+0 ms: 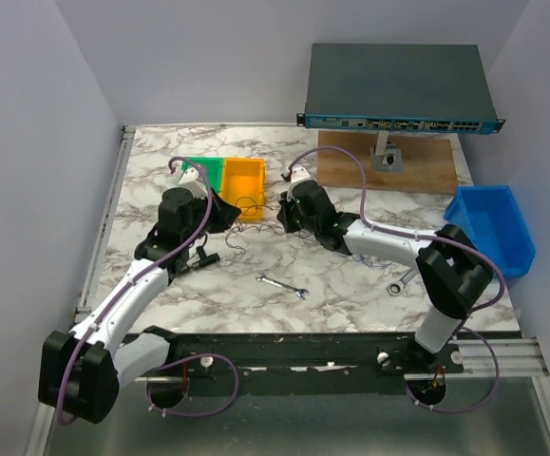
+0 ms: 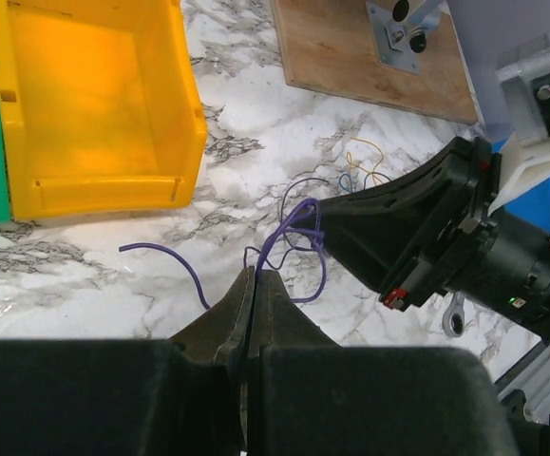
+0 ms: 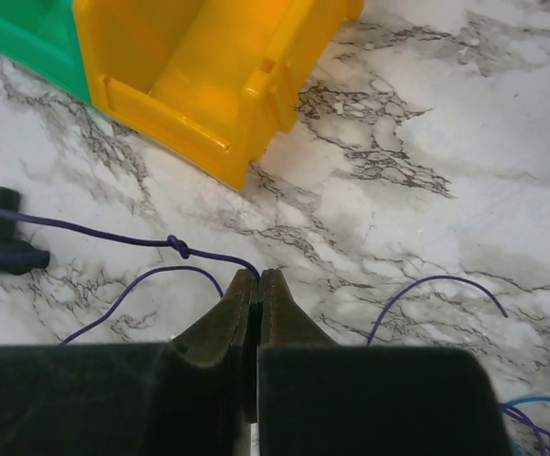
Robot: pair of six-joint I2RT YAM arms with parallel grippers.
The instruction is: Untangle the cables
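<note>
The cables are thin wires lying on the marble table [image 1: 350, 285] between my two grippers. A purple cable [image 2: 298, 237] loops up from my left gripper [image 2: 256, 274], which is shut on it. My right gripper [image 3: 258, 275] is shut on a purple cable [image 3: 113, 237] that has a small knot [image 3: 180, 248] and runs taut to the left. A further purple strand [image 3: 436, 283] curves off to the right. Hair-fine yellow and blue wires [image 2: 365, 166] lie loose beyond the tangle. From above, the left gripper [image 1: 225, 218] and right gripper [image 1: 282, 211] face each other in front of the yellow bin.
A yellow bin [image 1: 243, 180] and a green bin [image 1: 205, 169] stand just behind the grippers. Small silver wrenches lie at the front [image 1: 282, 286] and by the right arm [image 1: 403, 282]. A blue bin [image 1: 493, 223] sits at the right, and a wooden board [image 1: 417, 169] carries a network switch [image 1: 398, 90].
</note>
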